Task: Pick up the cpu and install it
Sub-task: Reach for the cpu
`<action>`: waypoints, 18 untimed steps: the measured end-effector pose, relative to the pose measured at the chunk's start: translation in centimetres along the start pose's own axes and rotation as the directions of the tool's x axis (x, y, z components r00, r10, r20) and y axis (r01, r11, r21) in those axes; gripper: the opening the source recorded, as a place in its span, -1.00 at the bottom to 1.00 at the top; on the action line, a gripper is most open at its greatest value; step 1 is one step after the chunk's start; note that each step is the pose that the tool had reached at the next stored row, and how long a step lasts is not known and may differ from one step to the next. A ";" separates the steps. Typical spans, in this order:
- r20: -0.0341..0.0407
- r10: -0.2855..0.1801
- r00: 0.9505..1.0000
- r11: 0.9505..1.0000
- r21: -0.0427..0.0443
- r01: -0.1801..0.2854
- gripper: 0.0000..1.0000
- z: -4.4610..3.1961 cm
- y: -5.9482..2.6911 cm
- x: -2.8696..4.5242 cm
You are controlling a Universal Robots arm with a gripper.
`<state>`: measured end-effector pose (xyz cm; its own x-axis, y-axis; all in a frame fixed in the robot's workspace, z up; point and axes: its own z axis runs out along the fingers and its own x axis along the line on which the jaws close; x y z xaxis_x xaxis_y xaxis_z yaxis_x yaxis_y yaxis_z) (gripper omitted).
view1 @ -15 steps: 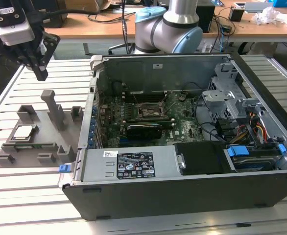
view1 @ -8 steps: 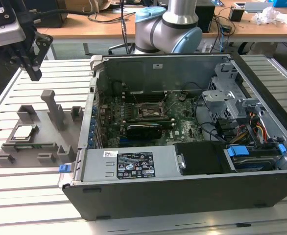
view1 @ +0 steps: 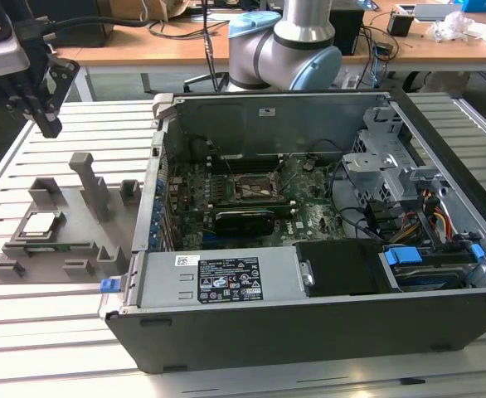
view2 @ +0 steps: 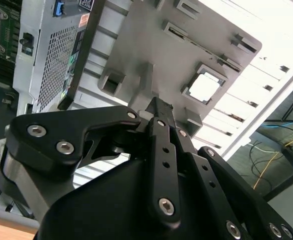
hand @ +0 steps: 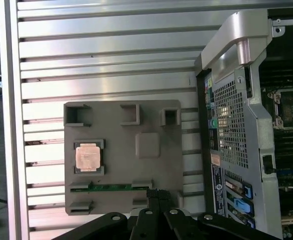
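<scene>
Seeing cpu [hand: 88,156] flat in grey tray [hand: 151,120] recess, plate up, near-square, no clear long axis, edges parallel to tray's. Reading gripper [view1: 51,124] as closed, empty, clear of tray.

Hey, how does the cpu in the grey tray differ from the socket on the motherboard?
The cpu is a pale, shiny metal square, while the socket is a dark frame. The cpu lies in the grey tray on the slatted table, outside the case, while the socket sits on the green motherboard inside the open case. Both are squarish and lie flat, facing up.
</scene>
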<state>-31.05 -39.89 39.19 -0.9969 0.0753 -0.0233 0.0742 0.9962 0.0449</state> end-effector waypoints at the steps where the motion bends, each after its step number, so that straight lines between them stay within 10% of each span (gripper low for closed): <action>1: 0.000 0.000 1.000 1.000 0.000 0.000 -0.79 0.00 -0.01 0.20; 18: 0.000 0.000 1.000 1.000 0.000 0.000 -0.79 0.00 -0.17 2.32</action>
<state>-33.38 -39.88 39.13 -0.9969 0.0753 -0.0233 0.0742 0.9962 0.0448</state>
